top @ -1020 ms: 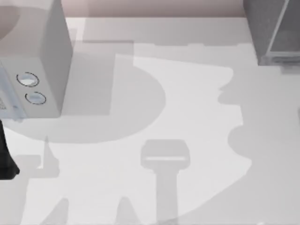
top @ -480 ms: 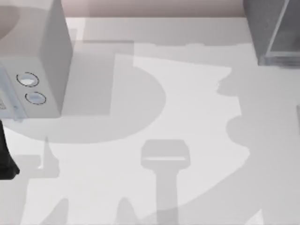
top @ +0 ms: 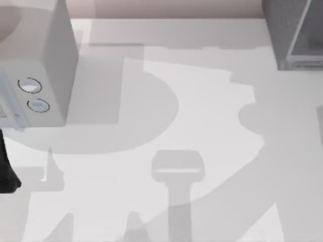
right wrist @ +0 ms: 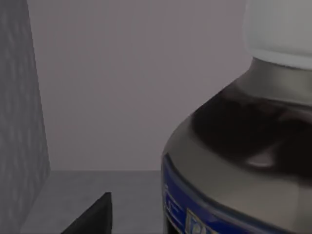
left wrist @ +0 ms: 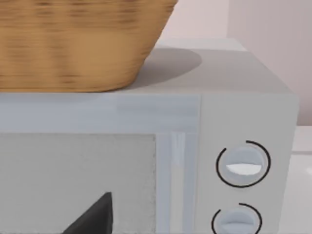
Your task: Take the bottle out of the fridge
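The bottle (right wrist: 243, 161) looms very close in the right wrist view, with a white cap, a dark body and a blue label. It stands inside the fridge (right wrist: 19, 122), whose speckled grey wall and floor surround it. A dark part of my right gripper (right wrist: 92, 214) lies low beside the bottle; I cannot tell whether it touches it. From above, the fridge (top: 285, 30) sits at the table's back right corner. My left arm (top: 6, 171) is parked at the left edge.
A light grey box with two black-ringed dials (top: 38, 55) stands at the back left. In the left wrist view a wicker basket (left wrist: 73, 44) sits on top of it. The white table (top: 202, 111) carries broad shadows.
The shadow over the table's right side has spread left and toward the back. The left arm has not moved.
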